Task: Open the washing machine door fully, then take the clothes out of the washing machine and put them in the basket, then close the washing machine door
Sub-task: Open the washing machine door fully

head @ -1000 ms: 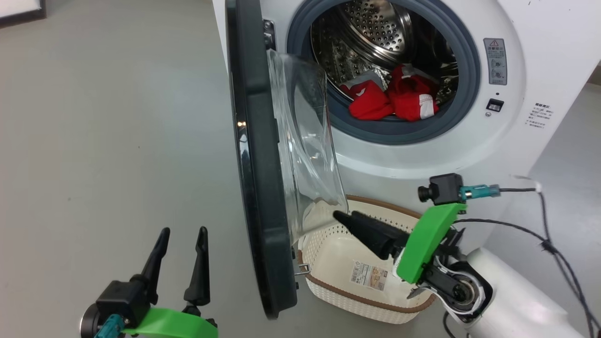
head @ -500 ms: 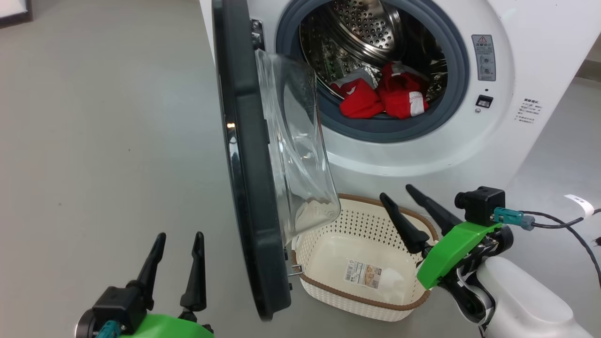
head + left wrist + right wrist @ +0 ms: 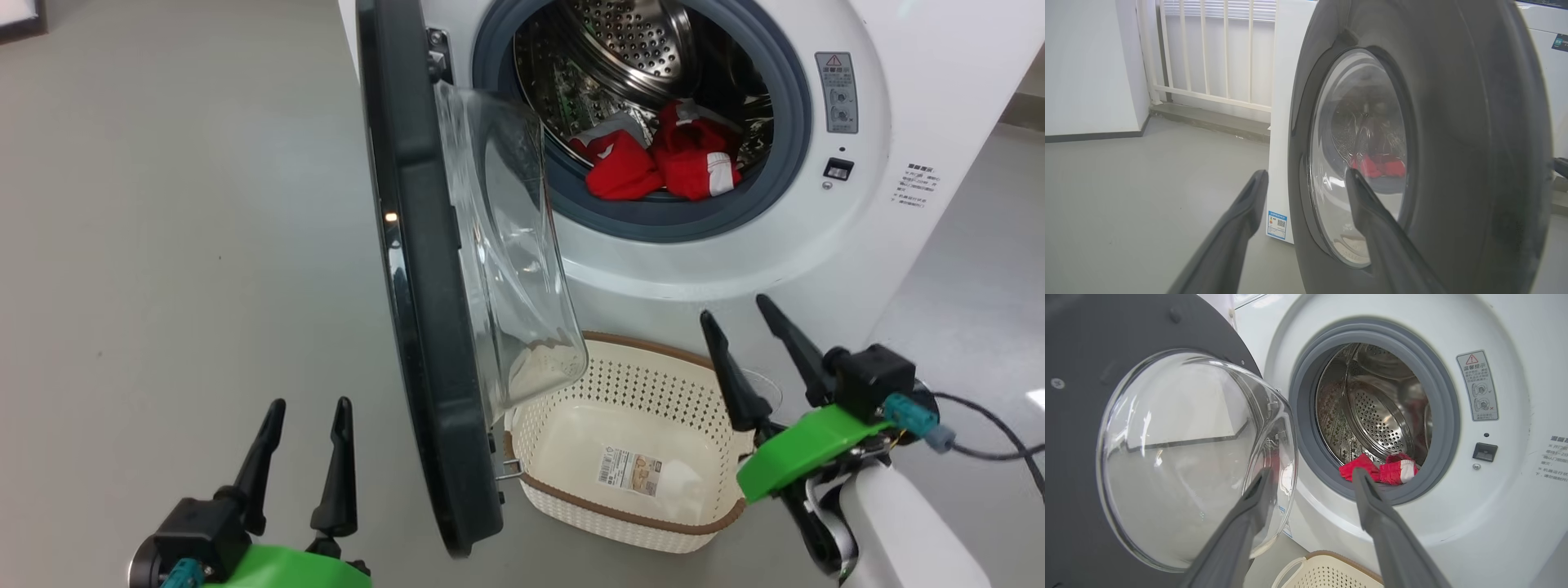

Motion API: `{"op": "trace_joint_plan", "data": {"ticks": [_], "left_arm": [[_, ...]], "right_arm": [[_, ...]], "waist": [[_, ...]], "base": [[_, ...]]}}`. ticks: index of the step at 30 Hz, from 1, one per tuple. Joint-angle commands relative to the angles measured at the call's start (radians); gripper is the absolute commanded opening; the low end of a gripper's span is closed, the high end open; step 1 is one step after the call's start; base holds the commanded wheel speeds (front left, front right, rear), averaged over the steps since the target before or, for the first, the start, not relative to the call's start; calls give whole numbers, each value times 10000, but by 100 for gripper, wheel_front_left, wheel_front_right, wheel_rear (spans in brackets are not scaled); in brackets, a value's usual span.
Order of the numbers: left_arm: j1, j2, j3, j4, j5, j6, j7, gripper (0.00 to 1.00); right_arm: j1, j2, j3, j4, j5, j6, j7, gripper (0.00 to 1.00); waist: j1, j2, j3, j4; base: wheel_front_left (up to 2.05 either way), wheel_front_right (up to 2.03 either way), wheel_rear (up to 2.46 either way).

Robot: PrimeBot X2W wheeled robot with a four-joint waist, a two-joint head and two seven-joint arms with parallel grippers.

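1. The washing machine [image 3: 816, 245] stands on a grey floor [image 3: 163, 245]. Its door [image 3: 416, 327] hangs from the machine's left edge, swung out roughly square to the front.
2. The door's clear glass bowl faces the machine's opening and overhangs the left end of the basket [image 3: 645, 384].
3. The basket sits on the floor against the foot of the machine, below the opening, with a paper label [image 3: 630, 469] on its bottom.
4. The clothes [image 3: 653, 163] lie in a red heap low in the machine's steel drum [image 3: 637, 49], just behind the lower lip of the grey gasket [image 3: 767, 163].
5. The door stands between the left end effector [image 3: 310, 404] and the machine's opening. In the left wrist view the clothes show through the glass.
6. The left end effector hangs low in front of the machine, on the outer side of the door. Its fingers are apart, gripping nothing, near the black rim but clear of it.
7. The right end effector [image 3: 733, 307] is in front of the machine's lower front panel, by the basket's right end. Its fingers are spread wide and empty, pointing up toward the opening. In the right wrist view the clothes sit at the right finger's tip and to its right.
8. A second ago the right end effector lay across the basket with its tip at the bottom of the glass bowl. It has since swung out to the right and turned to face the machine.
9. The head camera has shifted too. The door, clothes and basket keep their places against the machine, and the left end effector is as it was.
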Motion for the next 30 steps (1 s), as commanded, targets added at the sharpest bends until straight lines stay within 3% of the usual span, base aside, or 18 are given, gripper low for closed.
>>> {"op": "trace_joint_plan", "data": {"ticks": [1,9,30], "left_arm": [[-128,72,360,-295,-19,90,-121,100],[-191,25,402,-273,44,62,-160,100],[-131,-77,402,52,197,-72,-176,100]], "right_arm": [[-43,115,58,-388,-229,50,-62,100],[782,361,-577,-1763,-1738,50,-63,100],[1900,370,-374,-2428,-1227,50,-64,100]], "waist": [[0,0,12,-4],[0,0,93,-37],[0,0,-142,83]], "base": [[0,0,0],[0,0,0],[0,0,0]]}}
